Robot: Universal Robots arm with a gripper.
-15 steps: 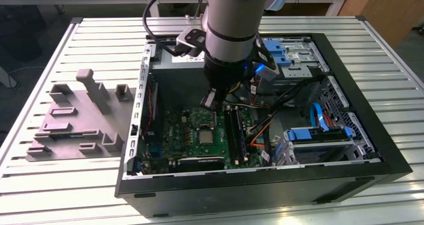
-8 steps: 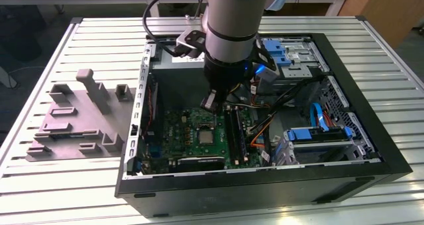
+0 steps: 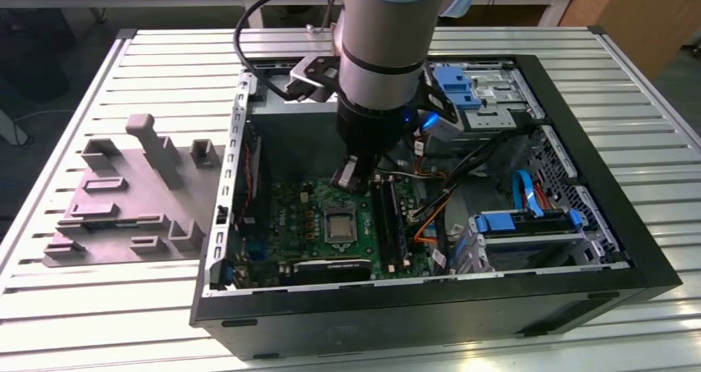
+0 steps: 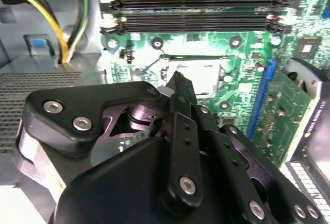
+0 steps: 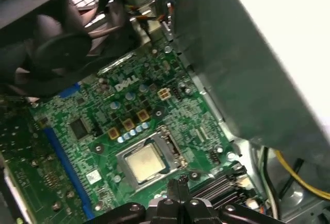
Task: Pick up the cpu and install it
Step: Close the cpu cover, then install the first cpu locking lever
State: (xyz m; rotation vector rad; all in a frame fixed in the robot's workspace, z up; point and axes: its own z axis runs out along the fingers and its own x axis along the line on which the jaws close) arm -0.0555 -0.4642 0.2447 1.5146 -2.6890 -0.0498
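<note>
Inside the open computer case [image 3: 613,249] on the slatted table [image 3: 98,306], the arm [image 3: 383,52] reaches straight down over the green motherboard [image 3: 295,224]. The gripper [image 3: 346,175] hangs just above the board, close to the socket [image 3: 338,224] but a touch off to one side of it. In the first wrist view the cpu [image 5: 143,162], pale and silvery, sits flat inside the metal frame of the socket [image 5: 172,144], and the gripper [image 5: 178,189] shows its two black fingertips pressed together with nothing between them, hovering just beside the socket's edge near the memory slots [image 5: 221,185]. The second wrist view looks past the gripper's black body to the same fingertips [image 4: 178,80], closed and empty, with the cpu [image 4: 203,74] lying just beyond them and the long dark memory slots [image 4: 196,15] further on. Over on the exterior view's left, the grey plastic tray [image 3: 121,216] with raised blocks rests on the table beside the case.
</note>
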